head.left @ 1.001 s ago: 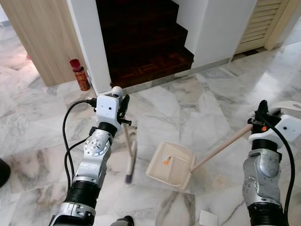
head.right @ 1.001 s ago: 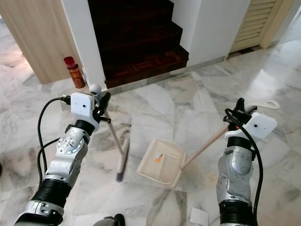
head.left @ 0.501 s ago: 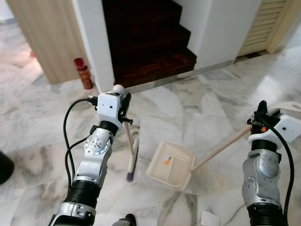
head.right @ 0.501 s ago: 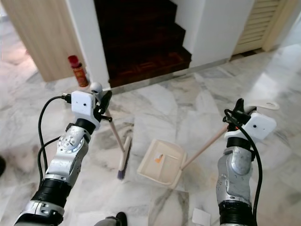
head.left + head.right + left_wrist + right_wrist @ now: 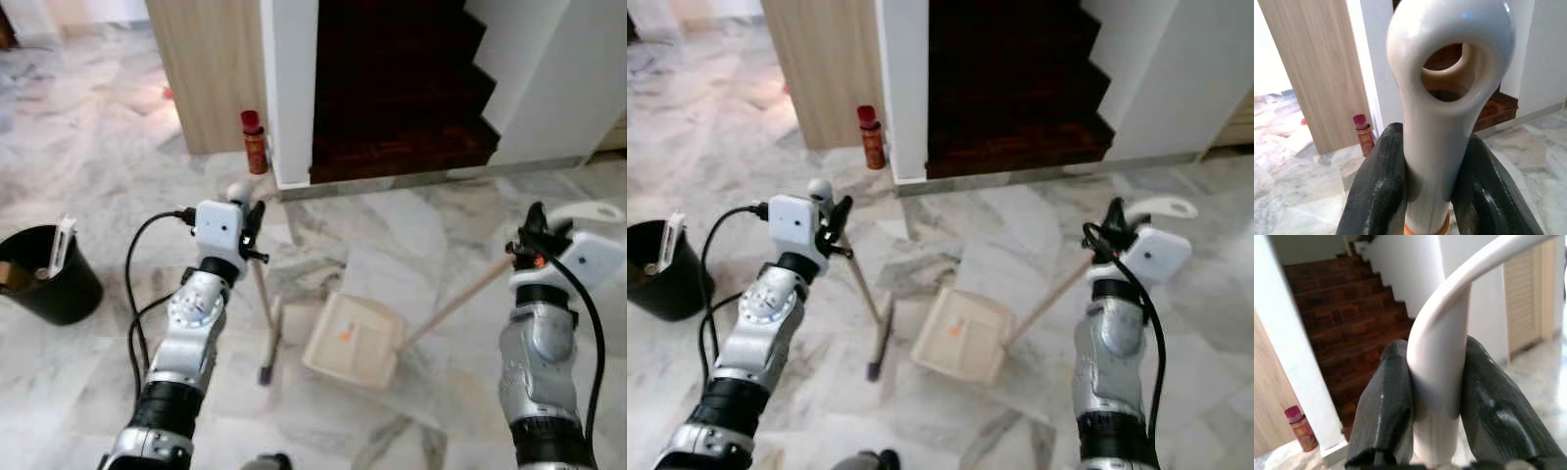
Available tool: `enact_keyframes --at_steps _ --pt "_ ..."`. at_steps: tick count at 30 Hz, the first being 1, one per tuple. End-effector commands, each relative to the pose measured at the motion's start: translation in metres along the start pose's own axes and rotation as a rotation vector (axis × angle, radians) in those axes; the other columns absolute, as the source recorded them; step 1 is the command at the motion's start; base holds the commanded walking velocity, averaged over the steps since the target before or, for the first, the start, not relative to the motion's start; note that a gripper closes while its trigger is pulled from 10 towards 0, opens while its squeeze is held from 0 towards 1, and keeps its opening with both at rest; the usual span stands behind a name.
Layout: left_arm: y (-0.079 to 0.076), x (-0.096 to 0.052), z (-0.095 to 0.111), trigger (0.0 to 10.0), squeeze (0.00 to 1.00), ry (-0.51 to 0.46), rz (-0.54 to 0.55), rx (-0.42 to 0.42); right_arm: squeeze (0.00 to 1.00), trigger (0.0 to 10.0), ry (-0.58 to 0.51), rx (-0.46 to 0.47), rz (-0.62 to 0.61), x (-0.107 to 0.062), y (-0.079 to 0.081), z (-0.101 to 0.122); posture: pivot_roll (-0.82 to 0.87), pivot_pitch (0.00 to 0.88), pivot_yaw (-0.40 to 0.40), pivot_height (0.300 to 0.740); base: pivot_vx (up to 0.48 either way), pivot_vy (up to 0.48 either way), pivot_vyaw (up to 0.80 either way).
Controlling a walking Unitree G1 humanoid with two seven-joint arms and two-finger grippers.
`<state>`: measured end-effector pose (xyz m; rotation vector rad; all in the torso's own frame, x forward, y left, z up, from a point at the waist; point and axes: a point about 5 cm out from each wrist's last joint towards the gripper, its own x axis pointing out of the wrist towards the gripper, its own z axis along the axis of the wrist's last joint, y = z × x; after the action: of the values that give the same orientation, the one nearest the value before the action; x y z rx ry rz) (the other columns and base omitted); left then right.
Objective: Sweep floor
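**Broom head beside dustpan mouth, 2 handles gripped**

Lying on the marble floor [image 5: 118,186] between the 2 arms: a cream dustpan [image 5: 355,338], tilted, with a small orange scrap [image 5: 345,335] inside its tray. Slanting up and to the robot's right from the pan: a long wooden dustpan handle [image 5: 458,302], ending at the right gripper [image 5: 535,235]. Just to the pan's left, near but apart from it: the broom head [image 5: 269,345], long axis running roughly toward and away from the robot, dark bristle end nearest the robot. Rising from it, leaning slightly left: the broom stick [image 5: 259,290], up to the left gripper [image 5: 250,223].

Clamped in the left wrist view: 2 black fingers [image 5: 1380,186] on either side of the broom's white looped end [image 5: 1449,63]. Clamped likewise in the right wrist view: black fingers [image 5: 1386,401] around the white curved grip [image 5: 1442,382] of the pan handle. Both closed firmly on their tools.

Key relation, as a judgement: pan lying to the right of the broom head, so a rightward stroke by the left arm likely needed, with the right arm steadying the pan.

Further out: a red bottle [image 5: 255,143] at the foot of the white pillar [image 5: 291,88], dark wooden stairs [image 5: 402,98] behind, a black bin [image 5: 47,274] well to the left.

Hard to make out: any loose dirt against the veined marble; contact of the pan's lip with the floor; nature of the orange scrap.
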<state>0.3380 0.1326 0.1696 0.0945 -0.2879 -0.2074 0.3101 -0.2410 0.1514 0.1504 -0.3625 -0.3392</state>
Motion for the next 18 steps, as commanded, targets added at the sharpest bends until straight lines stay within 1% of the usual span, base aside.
enact_keyframes --at_steps 1,13,18 --pt "-0.0058 0.0047 0.0145 10.0 0.00 -0.064 -0.019 -0.012 0.00 10.0 -0.047 -0.001 -0.019 0.0028 -0.0055 0.0099 0.08 0.077 -0.022 0.740 0.000 0.000 0.00" --pt "-0.0036 0.0037 0.0145 10.0 0.00 -0.055 0.003 -0.035 0.00 10.0 -0.036 0.013 -0.019 0.0031 -0.0052 0.0088 0.08 0.098 -0.032 0.740 0.000 0.000 0.00" --pt "-0.0031 0.0033 0.0137 10.0 0.00 -0.047 0.003 -0.027 0.00 10.0 -0.036 0.012 -0.015 0.0036 -0.0044 0.0092 0.08 0.101 -0.033 0.740 0.000 0.000 0.00"
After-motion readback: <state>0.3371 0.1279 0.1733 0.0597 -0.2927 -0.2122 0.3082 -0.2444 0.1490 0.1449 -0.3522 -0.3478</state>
